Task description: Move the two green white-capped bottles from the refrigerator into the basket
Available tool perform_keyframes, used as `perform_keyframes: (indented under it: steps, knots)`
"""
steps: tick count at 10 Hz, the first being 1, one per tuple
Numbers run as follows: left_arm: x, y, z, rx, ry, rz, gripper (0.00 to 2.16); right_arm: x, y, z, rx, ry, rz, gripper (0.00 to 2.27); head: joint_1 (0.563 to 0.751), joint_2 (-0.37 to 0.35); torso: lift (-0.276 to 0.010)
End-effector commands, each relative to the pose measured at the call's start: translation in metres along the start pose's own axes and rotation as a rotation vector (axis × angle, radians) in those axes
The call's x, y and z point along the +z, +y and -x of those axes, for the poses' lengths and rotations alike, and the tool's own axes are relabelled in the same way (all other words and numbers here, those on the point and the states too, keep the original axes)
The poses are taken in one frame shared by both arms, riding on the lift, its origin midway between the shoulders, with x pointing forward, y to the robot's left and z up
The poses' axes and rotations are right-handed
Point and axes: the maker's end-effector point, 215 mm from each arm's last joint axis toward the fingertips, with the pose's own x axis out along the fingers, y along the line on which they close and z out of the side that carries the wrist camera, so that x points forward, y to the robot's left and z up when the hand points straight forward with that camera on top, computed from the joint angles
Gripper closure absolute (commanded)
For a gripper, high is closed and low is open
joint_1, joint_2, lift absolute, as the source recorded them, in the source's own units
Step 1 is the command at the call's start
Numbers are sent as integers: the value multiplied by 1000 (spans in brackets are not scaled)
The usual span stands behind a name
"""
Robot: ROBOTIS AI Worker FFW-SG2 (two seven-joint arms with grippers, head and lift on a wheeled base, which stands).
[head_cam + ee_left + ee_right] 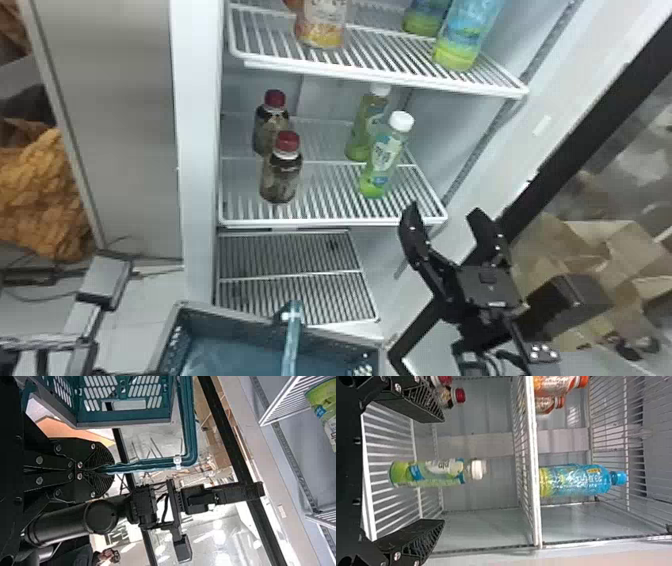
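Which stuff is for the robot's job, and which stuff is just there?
For the job:
- two green white-capped bottles
- refrigerator shelf under them
- basket, its handle in the left gripper
- open right gripper

Just there:
- red-capped bottles
- blue-and-green bottles
- orange-capped bottles
- cardboard

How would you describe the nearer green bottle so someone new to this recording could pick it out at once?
In the refrigerator, find the wire shelf just below the one holding blue-labelled bottles. On its right side stands a white-capped green bottle, nearer the front edge. Its green twin is farther back, and the dark bottles to the left have red caps.
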Motion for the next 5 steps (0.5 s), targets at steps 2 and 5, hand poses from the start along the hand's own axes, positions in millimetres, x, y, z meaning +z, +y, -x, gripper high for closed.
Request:
perform_keyframes:
  steps: [2,5]
  knots:
    - [-1,-2,0,-7,0,3,1161,-11,-16,-16,-27,-1,24,107,695,-350,-263]
    - [-1,-2,1,-8,-4,5,1161,-33,-23,-37,-18,15,54,91,695,-350,-263]
